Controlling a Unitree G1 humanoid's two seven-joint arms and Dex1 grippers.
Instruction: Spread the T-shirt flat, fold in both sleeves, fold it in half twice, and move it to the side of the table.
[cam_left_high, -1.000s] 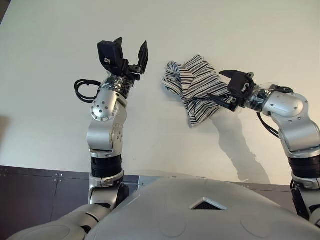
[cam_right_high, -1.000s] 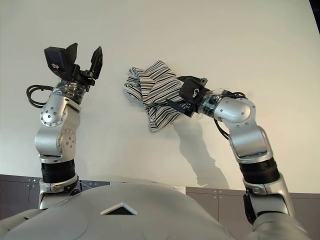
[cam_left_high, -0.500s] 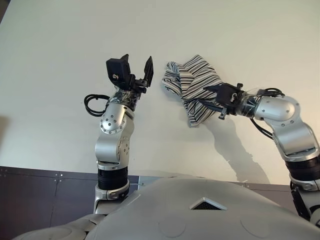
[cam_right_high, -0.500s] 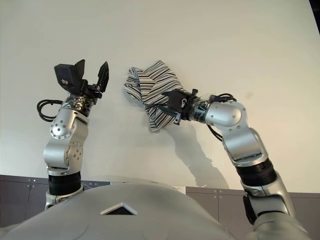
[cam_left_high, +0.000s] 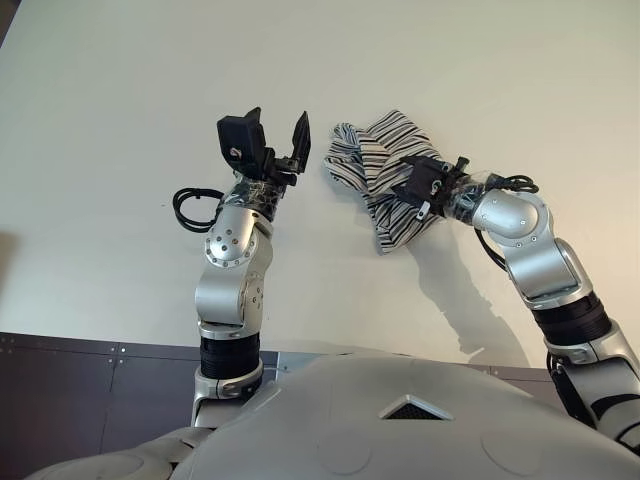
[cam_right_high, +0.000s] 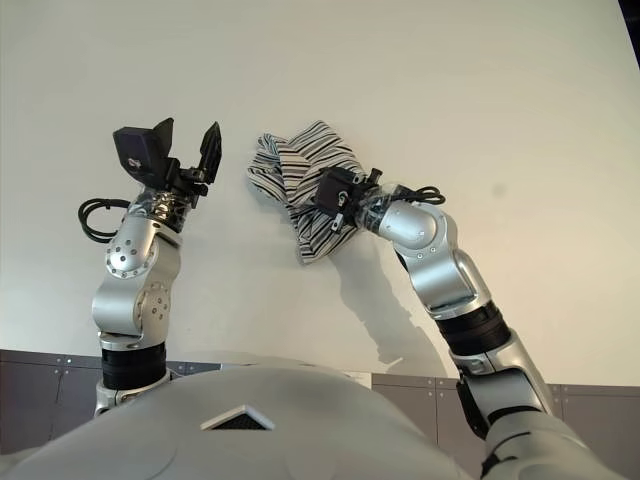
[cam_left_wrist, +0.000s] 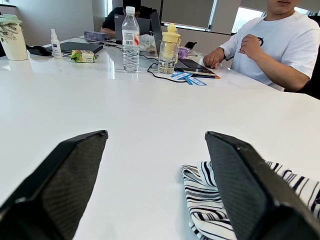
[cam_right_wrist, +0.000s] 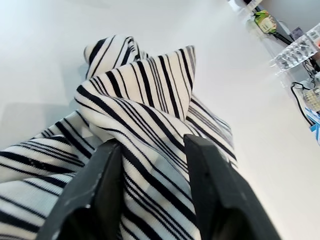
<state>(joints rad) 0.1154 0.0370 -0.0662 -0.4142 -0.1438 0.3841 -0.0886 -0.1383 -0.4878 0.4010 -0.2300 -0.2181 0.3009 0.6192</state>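
While the T-shirt (cam_left_high: 375, 150) lies bunched on the desk (cam_left_high: 120, 90), spreading flat, step one, looks not yet done. Head view: left hand (cam_left_high: 278, 122) raised just beside the cloth's left edge, fingers (cam_left_high: 299, 135) wide, empty; right hand (cam_left_high: 413, 186) down on its right part. Left wrist view: striped edge by one finger. Right wrist view: fingers narrowly parted astride a fold. Next, likely: pinch, left takes opposite edge, pull apart.

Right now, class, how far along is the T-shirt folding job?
Nothing done: the T-shirt lies crumpled on the table. In hand: the right gripper is on it, the left gripper open beside it. Left: spreading, both sleeves, two folds, moving aside.
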